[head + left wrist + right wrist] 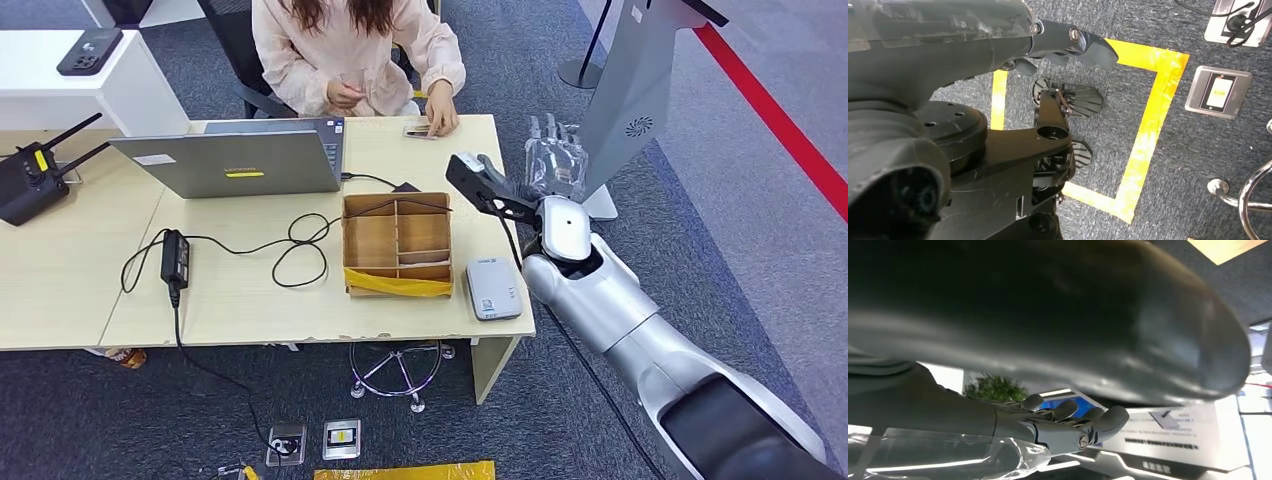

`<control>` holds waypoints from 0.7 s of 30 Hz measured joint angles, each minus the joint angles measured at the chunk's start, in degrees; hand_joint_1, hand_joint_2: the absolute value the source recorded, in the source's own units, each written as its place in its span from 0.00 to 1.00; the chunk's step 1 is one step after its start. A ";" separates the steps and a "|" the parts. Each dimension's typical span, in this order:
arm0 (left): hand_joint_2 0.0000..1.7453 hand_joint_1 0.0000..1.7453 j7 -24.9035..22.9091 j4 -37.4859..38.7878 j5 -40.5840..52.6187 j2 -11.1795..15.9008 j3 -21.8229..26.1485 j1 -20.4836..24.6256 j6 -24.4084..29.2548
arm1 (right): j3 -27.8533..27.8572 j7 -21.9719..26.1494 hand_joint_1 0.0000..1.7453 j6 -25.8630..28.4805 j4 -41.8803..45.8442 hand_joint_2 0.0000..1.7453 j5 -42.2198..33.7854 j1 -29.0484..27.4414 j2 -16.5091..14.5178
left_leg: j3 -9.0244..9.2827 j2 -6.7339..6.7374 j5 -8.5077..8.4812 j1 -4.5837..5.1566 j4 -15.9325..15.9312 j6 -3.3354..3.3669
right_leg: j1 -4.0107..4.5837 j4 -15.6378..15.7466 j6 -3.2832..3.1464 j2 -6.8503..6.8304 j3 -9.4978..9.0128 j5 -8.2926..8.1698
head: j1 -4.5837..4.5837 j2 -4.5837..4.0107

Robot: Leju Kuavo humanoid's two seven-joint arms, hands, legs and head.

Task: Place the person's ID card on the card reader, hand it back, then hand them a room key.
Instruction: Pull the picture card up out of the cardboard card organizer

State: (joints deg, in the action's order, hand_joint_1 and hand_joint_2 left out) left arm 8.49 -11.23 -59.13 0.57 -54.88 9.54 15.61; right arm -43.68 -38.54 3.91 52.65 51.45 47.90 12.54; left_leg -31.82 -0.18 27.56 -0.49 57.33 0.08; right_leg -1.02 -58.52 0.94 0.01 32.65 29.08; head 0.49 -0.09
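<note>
a: reading left to right, the compartment box (397,243) sits mid surface (60,270), the card reader (493,288) just right of it, and the id card (418,130) under the person's hand (441,118) at the far edge.

b: right robot hand (487,186) is raised between them, fingers apart, holding nothing. i'd reach slow and let them release the card first. the left robot hand (1068,42) hangs over the floor, open and empty.

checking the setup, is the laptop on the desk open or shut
Open. In the head view the laptop shows its grey lid raised, its back facing the camera; the screen side faces the seated person.
</note>
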 joint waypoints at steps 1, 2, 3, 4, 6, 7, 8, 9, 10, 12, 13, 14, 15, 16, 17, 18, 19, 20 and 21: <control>0.00 0.00 -0.11 0.00 0.00 0.01 0.00 -0.03 -0.07 | 0.61 -0.22 0.00 0.37 0.34 0.00 -1.03 -0.51 0.63 | 0.00 -0.01 0.00 0.00 0.00 0.00 | 0.00 0.00 0.00 -0.01 -0.01 0.00 | 0.00 0.00; 0.00 0.00 -0.21 0.00 -0.01 0.01 0.00 -0.09 -0.13 | 1.38 -0.34 0.00 0.66 0.73 0.00 -2.01 -1.14 1.38 | 0.00 -0.02 0.00 0.01 0.00 0.00 | -0.01 0.01 0.00 -0.03 -0.01 0.00 | 0.01 0.00; 0.00 0.00 -0.27 0.00 -0.03 0.02 0.00 -0.18 -0.19 | 2.25 -0.37 0.00 0.84 1.18 0.00 -2.86 -1.86 2.26 | -0.01 -0.03 0.00 0.01 0.00 0.00 | -0.01 0.01 0.00 -0.03 -0.02 0.00 | 0.01 0.00; 0.00 0.00 -0.29 0.00 -0.08 0.04 0.00 -0.29 -0.25 | 3.15 -0.37 0.00 0.90 1.66 0.00 -3.46 -2.59 3.17 | -0.02 -0.03 0.01 0.02 0.01 0.01 | -0.02 0.01 0.00 -0.03 -0.02 0.00 | 0.01 0.00; 0.00 0.00 -0.29 0.00 -0.22 0.08 0.01 -0.53 -0.36 | 4.95 -0.37 0.00 0.77 2.65 0.00 -3.95 -4.08 4.94 | -0.02 -0.02 0.02 0.03 0.01 0.02 | -0.04 0.01 0.00 -0.02 -0.01 0.00 | 0.00 0.00; 0.00 0.00 -0.29 0.00 -0.31 0.10 0.01 -0.62 -0.40 | 5.96 -0.37 0.00 0.51 3.13 0.00 -3.81 -4.86 5.79 | -0.02 -0.01 0.02 0.03 0.01 0.02 | -0.04 0.02 0.00 -0.02 0.00 0.00 | 0.00 0.00; 0.00 0.00 -0.29 0.00 -0.40 0.11 0.02 -0.71 -0.43 | 7.08 -0.38 0.00 0.12 3.61 0.00 -3.45 -5.68 6.62 | -0.01 -0.02 0.03 0.03 0.02 0.02 | -0.04 0.02 0.00 -0.03 0.00 0.00 | -0.01 0.00; 0.00 0.00 -0.29 0.00 -0.52 0.14 0.02 -0.82 -0.42 | 8.30 -0.38 0.00 -0.36 4.11 0.00 -2.94 -6.59 7.41 | -0.01 -0.03 0.03 0.03 0.02 0.03 | -0.03 0.03 0.00 -0.04 -0.01 0.00 | 0.00 0.00; 0.00 0.00 -0.30 0.01 -0.67 0.16 0.02 -0.95 -0.40 | 9.61 -0.39 0.00 -0.90 4.70 0.00 -2.36 -7.60 8.17 | -0.01 -0.04 0.03 0.02 0.02 0.03 | -0.03 0.03 0.00 -0.05 -0.01 0.00 | -0.01 0.00; 0.00 0.00 -0.28 0.02 -0.93 0.20 0.02 -1.28 -0.34 | 12.52 -0.39 0.00 -1.87 6.23 0.00 -1.37 -9.97 9.60 | -0.03 -0.06 0.03 0.02 0.01 0.03 | -0.03 0.03 0.00 -0.07 -0.01 0.00 | -0.01 0.00; 0.00 0.00 -0.26 0.02 -1.10 0.22 0.02 -1.46 -0.32 | 14.05 -0.39 0.00 -2.22 7.04 0.00 -1.06 -11.25 10.28 | -0.03 -0.06 0.03 0.02 0.01 0.03 | -0.02 0.03 0.00 -0.07 -0.01 0.00 | -0.01 0.00; 0.00 0.00 -0.18 0.03 -1.28 0.23 0.02 -1.63 -0.28 | 15.62 -0.39 0.00 -2.46 7.79 0.00 -0.89 -12.51 10.97 | -0.04 -0.07 0.04 0.01 0.00 0.03 | -0.02 0.03 0.00 -0.08 -0.01 0.00 | -0.01 0.00; 0.00 0.00 -0.03 0.03 -1.54 0.24 0.03 -1.79 -0.25 | 17.10 -0.39 0.00 -2.54 8.38 0.00 -0.94 -13.68 11.58 | -0.04 -0.07 0.04 0.01 0.00 0.02 | -0.02 0.03 0.00 -0.08 -0.01 0.00 | -0.01 0.00; 0.00 0.00 0.21 0.04 -1.79 0.25 0.05 -1.93 -0.21 | 18.54 -0.39 0.00 -2.49 8.85 0.00 -1.13 -14.81 12.18 | -0.04 -0.07 0.04 0.01 -0.01 0.02 | -0.02 0.03 0.00 -0.07 -0.01 0.01 | -0.01 0.00; 0.00 0.00 0.52 0.04 -1.97 0.25 0.08 -2.03 -0.15 | 19.95 -0.39 0.00 -2.31 9.24 0.00 -1.46 -15.93 12.75 | -0.04 -0.06 0.05 0.01 -0.01 0.02 | -0.02 0.03 0.00 -0.07 0.00 0.01 | -0.01 0.00; 0.00 0.00 0.86 0.04 -2.15 0.26 0.11 -2.10 -0.08 | 21.23 -0.39 0.00 -1.96 9.48 0.00 -1.89 -17.03 13.27 | -0.03 -0.06 0.05 0.01 -0.01 0.01 | -0.02 0.03 0.00 -0.07 -0.01 0.01 | -0.01 0.00; 0.00 0.00 1.15 0.04 -2.30 0.27 0.15 -2.15 0.02 | 22.46 -0.39 0.00 -1.38 9.63 0.00 -2.41 -18.17 13.80 | -0.03 -0.06 0.05 0.01 -0.01 0.01 | -0.02 0.03 0.01 -0.07 -0.01 0.01 | 0.00 0.00; 0.00 0.00 1.37 0.05 -2.46 0.31 0.17 -2.21 0.14 | 23.55 -0.39 0.00 -0.61 9.70 0.00 -2.99 -19.29 14.30 | -0.03 -0.07 0.05 0.01 -0.01 0.02 | -0.02 0.03 0.01 -0.08 -0.02 0.01 | 0.00 0.00; 0.00 0.00 1.52 0.05 -2.75 0.35 0.19 -2.30 0.28 | 24.50 -0.39 0.00 0.33 9.70 0.00 -3.63 -20.42 14.78 | -0.04 -0.07 0.05 0.01 -0.01 0.02 | -0.02 0.03 0.01 -0.09 -0.02 0.01 | 0.00 0.00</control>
State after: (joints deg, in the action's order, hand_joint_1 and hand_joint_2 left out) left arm 10.02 -11.18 -61.89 0.92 -54.70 7.25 15.89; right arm -19.19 -38.93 4.24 62.35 47.82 27.49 27.32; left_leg -31.86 -0.25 27.61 -0.48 57.32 0.09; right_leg -1.04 -58.49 0.95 -0.08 32.63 29.08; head 0.49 -0.09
